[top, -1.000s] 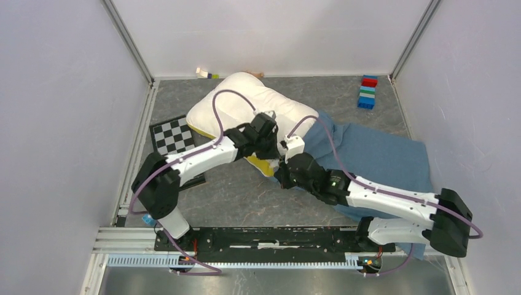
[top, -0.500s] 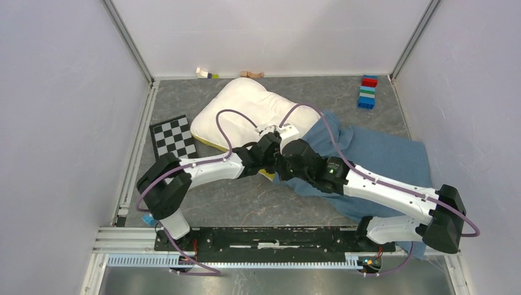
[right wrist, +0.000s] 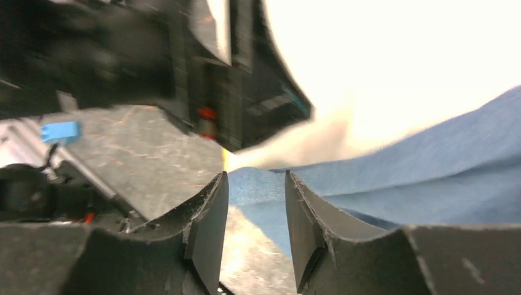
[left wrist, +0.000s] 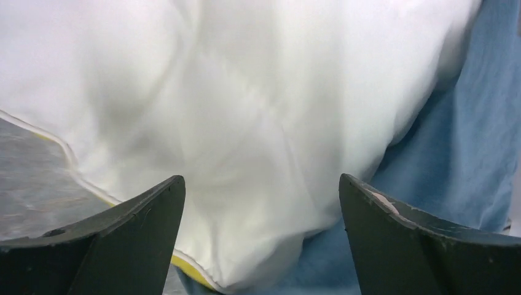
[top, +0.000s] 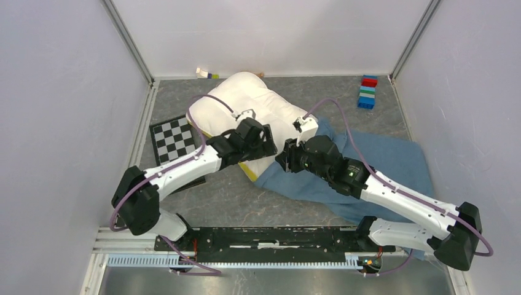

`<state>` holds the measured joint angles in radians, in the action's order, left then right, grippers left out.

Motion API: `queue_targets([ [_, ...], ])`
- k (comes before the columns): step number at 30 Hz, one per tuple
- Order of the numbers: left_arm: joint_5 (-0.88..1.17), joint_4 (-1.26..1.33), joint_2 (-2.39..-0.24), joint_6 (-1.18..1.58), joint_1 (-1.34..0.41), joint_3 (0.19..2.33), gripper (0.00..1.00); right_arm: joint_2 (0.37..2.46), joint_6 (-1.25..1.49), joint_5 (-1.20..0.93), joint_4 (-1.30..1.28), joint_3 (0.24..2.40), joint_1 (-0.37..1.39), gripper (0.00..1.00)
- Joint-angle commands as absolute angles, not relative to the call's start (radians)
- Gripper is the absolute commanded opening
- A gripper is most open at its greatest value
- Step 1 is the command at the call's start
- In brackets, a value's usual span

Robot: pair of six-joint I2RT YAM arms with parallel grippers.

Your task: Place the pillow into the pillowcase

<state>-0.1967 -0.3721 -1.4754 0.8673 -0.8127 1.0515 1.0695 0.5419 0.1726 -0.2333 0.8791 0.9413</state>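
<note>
The cream-white pillow [top: 246, 101] lies at the back centre, a yellow band along its near edge. Its near right corner rests on the edge of the dusty-blue pillowcase [top: 381, 153], which is spread flat and wrinkled to the right. My left gripper [top: 268, 141] hovers over that corner, jaws wide open and holding nothing. In the left wrist view the pillow [left wrist: 246, 92] fills the space beyond the left gripper [left wrist: 260, 178], with the pillowcase [left wrist: 473, 123] at right. My right gripper [top: 284, 158] is beside it, partly open. In the right wrist view the pillowcase [right wrist: 393, 178] edge lies beyond the right gripper [right wrist: 256, 175].
A checkerboard [top: 173, 136] lies flat at the left. A stack of coloured blocks [top: 367, 92] stands at the back right, and small blocks [top: 206, 73] sit against the back wall. Walls close in both sides. The two wrists are very close together.
Both grippers have opened. The left arm drew back to the left and the right gripper moved up toward the pillow. The pillow's near corner has dropped onto the pillowcase edge.
</note>
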Motion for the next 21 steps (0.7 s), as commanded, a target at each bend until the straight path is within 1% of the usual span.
queue_targets([
  [1,-0.231,-0.488,-1.409,0.71,-0.726,1.154,1.0,1.079,0.484,0.258,-0.281,0.897,0.899,0.48],
  [6,-0.278,-0.543,-1.438,0.618,-0.612,1.24,1.0,1.147,0.441,0.274,-0.283,0.955,0.888,0.59],
  [9,-0.326,-0.562,-1.499,0.564,-0.509,1.31,1.0,1.22,0.421,0.279,-0.289,1.0,0.875,0.66],
  [13,-0.355,-0.605,-1.685,0.474,-0.405,1.441,1.0,1.313,0.393,0.328,-0.313,1.056,0.851,0.75],
  [17,-0.367,-0.642,-1.877,0.43,-0.382,1.562,1.0,1.412,0.367,0.323,-0.299,1.066,0.798,0.82],
  [19,-0.404,-0.668,-1.989,0.426,-0.381,1.614,1.0,1.469,0.351,0.31,-0.289,1.069,0.776,0.83],
  [21,-0.401,-0.671,-2.087,0.423,-0.382,1.652,1.0,1.523,0.342,0.292,-0.282,1.068,0.753,0.83],
])
